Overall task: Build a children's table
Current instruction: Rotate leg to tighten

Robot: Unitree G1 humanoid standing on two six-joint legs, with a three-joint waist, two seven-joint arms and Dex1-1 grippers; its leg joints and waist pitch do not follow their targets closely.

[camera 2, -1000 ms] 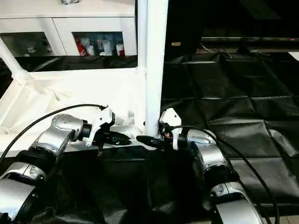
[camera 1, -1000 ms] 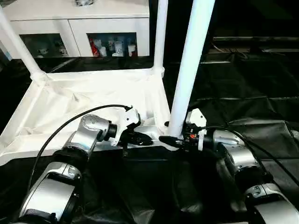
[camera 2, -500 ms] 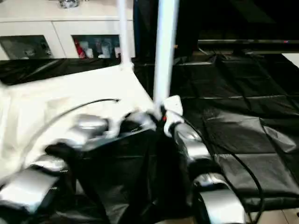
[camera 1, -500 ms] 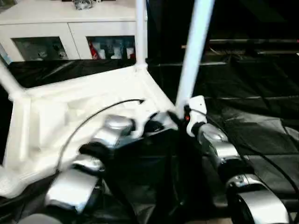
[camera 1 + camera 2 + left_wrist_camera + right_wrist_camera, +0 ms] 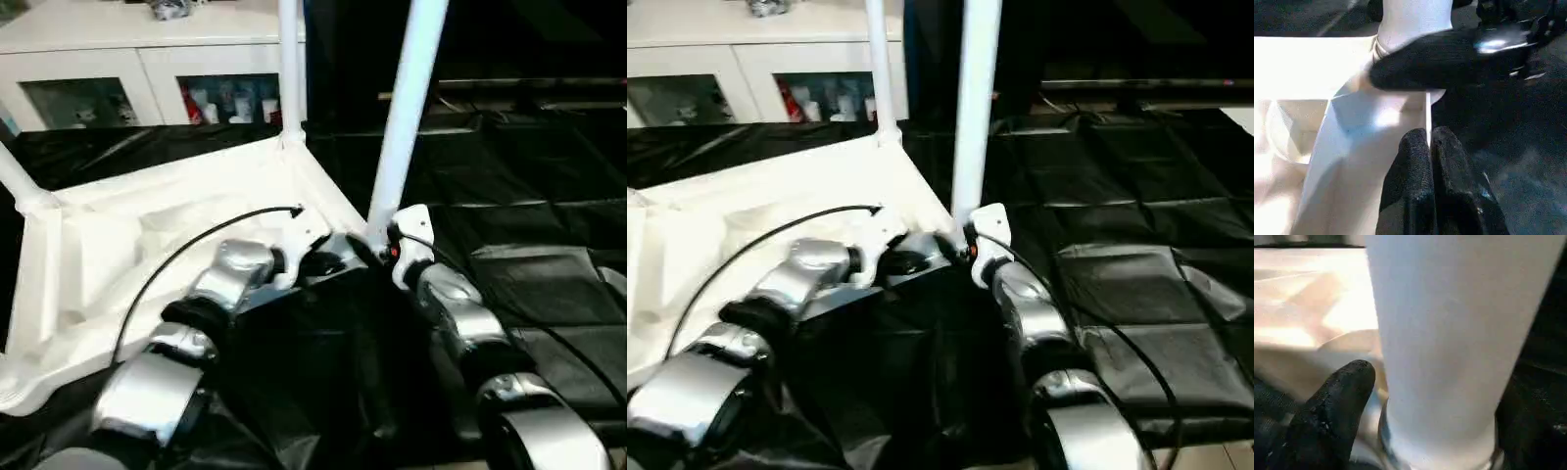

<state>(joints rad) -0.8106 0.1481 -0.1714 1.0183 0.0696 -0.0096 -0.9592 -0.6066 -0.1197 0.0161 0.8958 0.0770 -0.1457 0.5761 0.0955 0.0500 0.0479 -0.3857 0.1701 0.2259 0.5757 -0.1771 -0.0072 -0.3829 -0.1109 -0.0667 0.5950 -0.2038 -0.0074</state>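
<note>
Covering floor: black sheeting [image 5: 549, 196]; white cabinet [image 5: 147, 69] behind.

Crinkled black sheeting [image 5: 529, 186] covered the floor, catching dull highlights along its folds. At the back stood a white cabinet [image 5: 147, 44] with glass doors [image 5: 230, 98], small red and white items showing behind the panes. Beyond it to the right, the room lay dark.
</note>
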